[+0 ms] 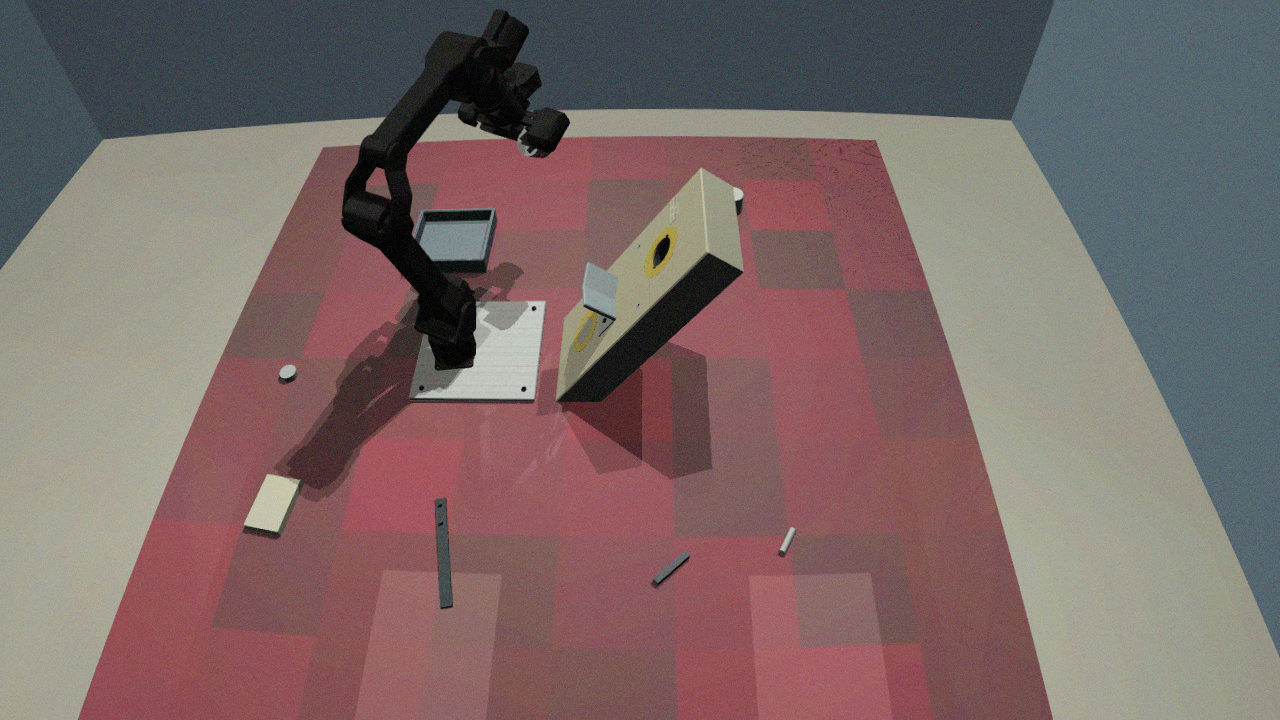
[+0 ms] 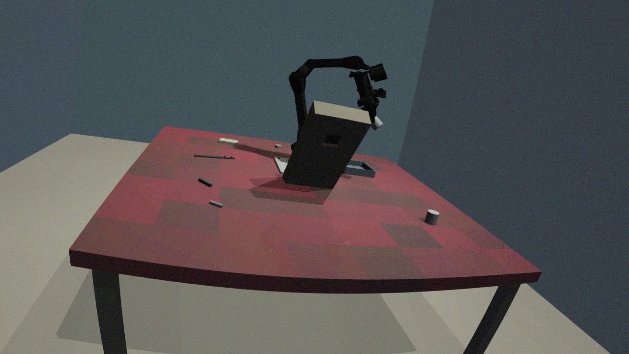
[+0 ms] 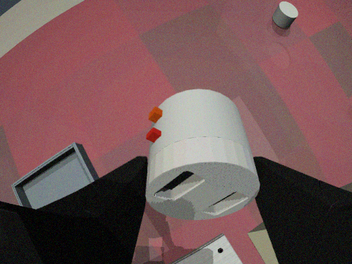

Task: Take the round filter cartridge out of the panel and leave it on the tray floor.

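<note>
The white round cartridge (image 3: 205, 147) (image 2: 376, 122) (image 1: 526, 147) is between my fingertips, high above the table. Its slotted face is toward the wrist camera, and an orange and a red tab show on its side. My gripper (image 3: 201, 167) is shut on the cartridge. The service panel (image 1: 626, 277) (image 2: 334, 154) is a tilted cream box with an empty dark hole (image 1: 663, 250) ringed in yellow. The grey tray (image 1: 458, 266) (image 2: 361, 172) (image 3: 87, 163) lies behind the base plate; its floor shows bare. In the wrist view it is at the lower left, partly hidden by a finger.
A grey flap (image 1: 599, 288) stands out from the panel's face, over a second yellow ring. A white cylinder (image 2: 431, 217) (image 3: 284, 15) stands behind the panel. A cream block (image 1: 273, 504), a dark bar (image 1: 443, 555), two small rods and a white disc (image 1: 287, 372) lie on the table.
</note>
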{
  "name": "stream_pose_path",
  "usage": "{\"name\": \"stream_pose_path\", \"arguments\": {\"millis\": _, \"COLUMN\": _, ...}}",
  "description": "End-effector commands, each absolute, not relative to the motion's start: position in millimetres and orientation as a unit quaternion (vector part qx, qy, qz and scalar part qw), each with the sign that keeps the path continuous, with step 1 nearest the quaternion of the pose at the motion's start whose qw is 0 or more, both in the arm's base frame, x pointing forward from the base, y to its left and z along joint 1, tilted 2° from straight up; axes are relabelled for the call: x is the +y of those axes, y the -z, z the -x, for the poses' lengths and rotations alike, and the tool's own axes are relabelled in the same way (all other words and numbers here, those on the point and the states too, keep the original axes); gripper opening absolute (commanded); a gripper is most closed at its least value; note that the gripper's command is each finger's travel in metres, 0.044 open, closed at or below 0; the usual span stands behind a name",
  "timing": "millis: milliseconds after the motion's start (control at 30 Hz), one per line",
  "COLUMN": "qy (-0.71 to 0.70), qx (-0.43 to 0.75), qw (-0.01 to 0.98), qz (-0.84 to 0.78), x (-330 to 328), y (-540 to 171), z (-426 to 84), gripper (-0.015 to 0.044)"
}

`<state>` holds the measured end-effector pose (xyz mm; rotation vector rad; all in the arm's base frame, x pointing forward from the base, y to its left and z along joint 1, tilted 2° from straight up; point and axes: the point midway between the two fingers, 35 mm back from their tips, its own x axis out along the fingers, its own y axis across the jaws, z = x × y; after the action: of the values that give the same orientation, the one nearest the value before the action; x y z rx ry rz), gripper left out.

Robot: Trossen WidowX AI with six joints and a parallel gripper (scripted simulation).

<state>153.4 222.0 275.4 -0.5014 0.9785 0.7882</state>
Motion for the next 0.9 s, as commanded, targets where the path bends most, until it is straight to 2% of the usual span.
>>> {"name": "stream_pose_path", "arguments": {"millis": 0, "qy": -0.410, "qx": 0.437, "qw": 0.760, "qz": 0.254, "x": 236, "y": -276, "z": -138, "gripper": 0.0000}}
{"name": "stream_pose_path", "arguments": {"millis": 233, "qy": -0.421, "qx": 0.433, "qw": 0.753, "qz": 0.260, "x": 241, "y": -271, "z": -132, "gripper": 0.0000}}
{"name": "stream_pose_path", "arguments": {"millis": 867, "qy": -0.538, "qx": 0.390, "qw": 0.674, "qz": 0.323, "x": 278, "y": -199, "z": -54, "gripper": 0.0000}}
